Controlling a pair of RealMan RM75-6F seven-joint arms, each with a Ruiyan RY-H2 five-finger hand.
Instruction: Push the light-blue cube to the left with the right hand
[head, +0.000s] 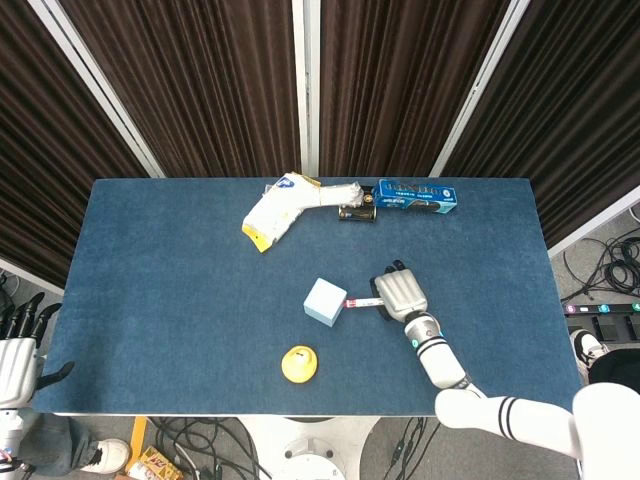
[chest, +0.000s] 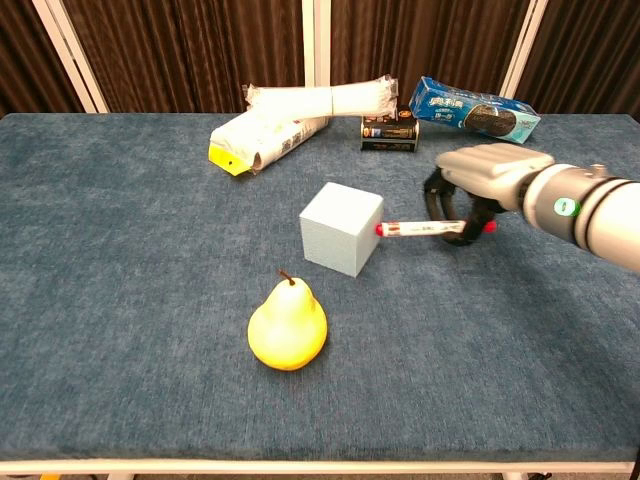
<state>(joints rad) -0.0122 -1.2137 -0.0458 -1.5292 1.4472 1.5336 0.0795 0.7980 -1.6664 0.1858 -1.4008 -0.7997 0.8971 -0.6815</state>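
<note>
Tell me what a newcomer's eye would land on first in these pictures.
Mid-table, the right hand holds a red-capped marker whose tip meets the right face of the light-blue cube. Just in front of the cube stands a bright yellow pear. Along the far edge lies a blue cookie box.
</note>
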